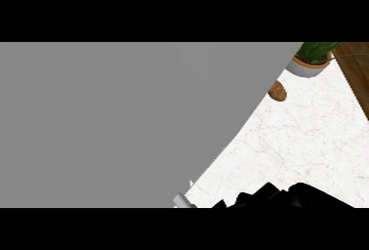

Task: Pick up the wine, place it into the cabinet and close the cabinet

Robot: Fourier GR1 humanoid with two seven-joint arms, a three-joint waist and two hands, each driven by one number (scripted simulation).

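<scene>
A large flat grey cabinet door (122, 122) fills most of the head view, from the left edge to a slanted edge running from top right to bottom middle. A small pale handle-like piece (181, 200) shows at its lower corner. My right hand (292, 197) shows as a black shape at the bottom right, just right of the door's lower corner and over the marble counter (302, 141). The wine is hidden from view, and so is the cabinet's inside. My left hand does not show.
A potted green plant (311, 61) stands at the back right of the counter. A brown oval object (277, 91) lies next to it, partly behind the door's edge. A wooden strip (357, 68) borders the counter at the far right.
</scene>
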